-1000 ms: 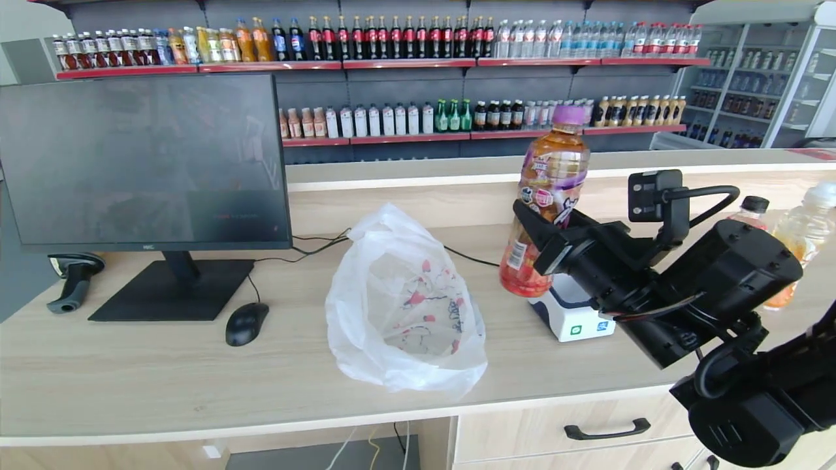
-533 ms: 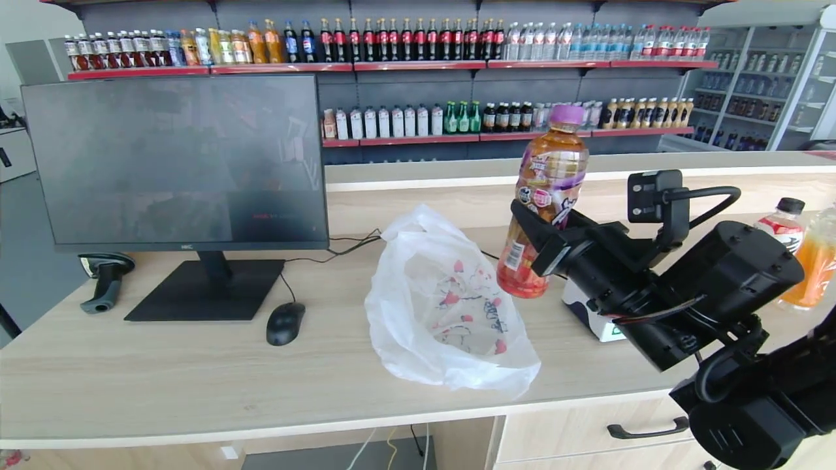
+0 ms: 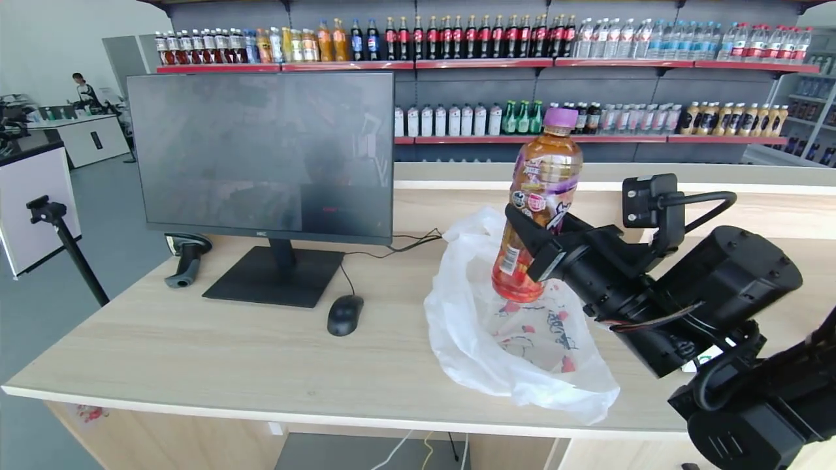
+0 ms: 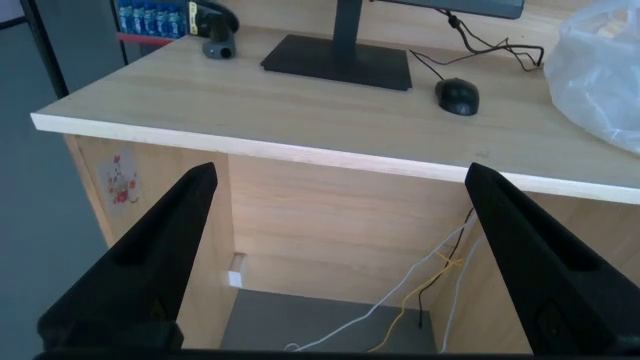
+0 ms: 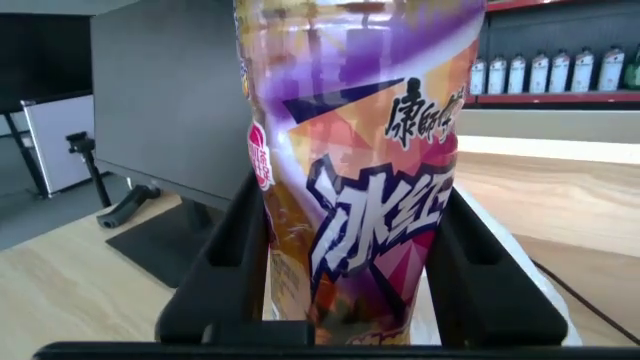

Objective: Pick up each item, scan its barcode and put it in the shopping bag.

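We see our right pincer (image 3: 544,243) pinching the purple-capped amber drink bottle (image 3: 543,189) upright. The white shopping bag (image 3: 516,352) gapes beneath it, contents unclear. Our left pincer (image 4: 340,178) hangs spread, facing the counter (image 4: 300,125) edge.

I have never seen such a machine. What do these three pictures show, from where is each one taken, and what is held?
This is a robot with two arms, each ending in a grasping tool. The wide picture comes from a camera on its head, looking down at a wooden counter. On it are a monitor, a mouse, a handheld scanner and a white shopping bag. The right tool is shut on an upright bottle with a purple cap, held over the bag. The other two pictures come from wrist cameras: one sees the bottle from very close, the other shows the left tool, open and empty, low before the counter's edge.
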### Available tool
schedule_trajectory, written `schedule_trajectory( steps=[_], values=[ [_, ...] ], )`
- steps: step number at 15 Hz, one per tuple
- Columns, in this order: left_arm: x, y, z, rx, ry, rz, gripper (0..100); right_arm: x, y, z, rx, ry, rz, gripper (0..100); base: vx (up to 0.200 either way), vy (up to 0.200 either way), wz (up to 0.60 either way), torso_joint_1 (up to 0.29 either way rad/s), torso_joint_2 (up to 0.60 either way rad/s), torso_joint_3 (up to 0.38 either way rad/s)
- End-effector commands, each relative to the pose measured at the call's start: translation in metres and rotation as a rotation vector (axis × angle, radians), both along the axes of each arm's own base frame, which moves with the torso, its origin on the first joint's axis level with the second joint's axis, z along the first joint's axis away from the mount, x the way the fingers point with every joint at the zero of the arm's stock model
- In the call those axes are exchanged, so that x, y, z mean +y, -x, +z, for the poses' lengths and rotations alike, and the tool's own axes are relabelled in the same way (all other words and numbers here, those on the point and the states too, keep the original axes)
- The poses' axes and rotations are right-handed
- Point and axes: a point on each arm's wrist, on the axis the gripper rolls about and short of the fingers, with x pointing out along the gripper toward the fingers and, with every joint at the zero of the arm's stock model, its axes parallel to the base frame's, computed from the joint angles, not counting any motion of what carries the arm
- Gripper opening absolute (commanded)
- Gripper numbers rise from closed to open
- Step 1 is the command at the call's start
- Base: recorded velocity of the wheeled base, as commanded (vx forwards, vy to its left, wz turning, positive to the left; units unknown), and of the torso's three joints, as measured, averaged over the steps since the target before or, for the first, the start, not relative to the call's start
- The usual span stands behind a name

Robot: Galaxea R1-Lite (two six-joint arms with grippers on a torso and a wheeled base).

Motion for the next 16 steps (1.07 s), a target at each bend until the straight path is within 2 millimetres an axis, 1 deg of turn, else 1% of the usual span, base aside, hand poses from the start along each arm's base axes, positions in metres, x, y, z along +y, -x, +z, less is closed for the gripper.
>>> schedule_trajectory(
  steps=[1,3,4,5,6,7,8,10,11,16],
  values=[
    [0.0,0.0,0.0,0.0,0.001,0.0,100,0.005,-0.006,-0.011,0.03,0.019,0.002,0,0.0,0.0,0.0,0.0,0.0,0.0],
    [0.0,0.0,0.0,0.0,0.002,0.0,100,0.01,-0.014,-0.018,0.04,0.025,0.002,0,0.0,0.0,0.0,0.0,0.0,0.0],
    [0.0,0.0,0.0,0.0,0.001,0.0,100,0.015,-0.024,-0.021,0.033,0.021,-0.001,0,0.0,0.0,0.0,0.0,0.0,0.0],
    [0.0,0.0,0.0,0.0,0.001,0.0,100,0.012,-0.037,-0.027,0.04,0.025,-0.027,0,0.0,0.0,0.0,0.0,0.0,0.0],
    [0.0,0.0,0.0,0.0,0.001,0.0,100,0.008,-0.041,-0.031,0.05,0.03,-0.043,0,0.0,0.0,0.0,0.0,0.0,0.0],
    [0.0,0.0,0.0,0.0,0.001,0.0,100,-0.006,-0.046,-0.037,0.067,0.058,-0.09,0,0.0,0.0,0.0,0.0,0.0,0.0],
    [0.0,0.0,0.0,0.0,0.001,0.0,100,-0.012,-0.05,-0.039,0.069,0.065,-0.11,0,0.0,0.0,0.0,0.0,0.0,0.0],
    [0.0,0.0,0.0,0.0,0.001,0.0,100,-0.017,-0.054,-0.043,0.079,0.069,-0.128,0,0.0,0.0,0.0,0.0,0.0,0.0],
    [0.0,0.0,0.0,0.0,0.001,0.0,100,-0.016,-0.056,-0.046,0.088,0.072,-0.128,0,0.0,0.0,0.0,0.0,0.0,0.0],
    [0.0,0.0,0.0,0.0,0.001,0.0,100,-0.002,-0.062,-0.063,0.116,0.091,-0.1,0,0.0,0.0,0.0,0.0,0.0,0.0]
  ],
)
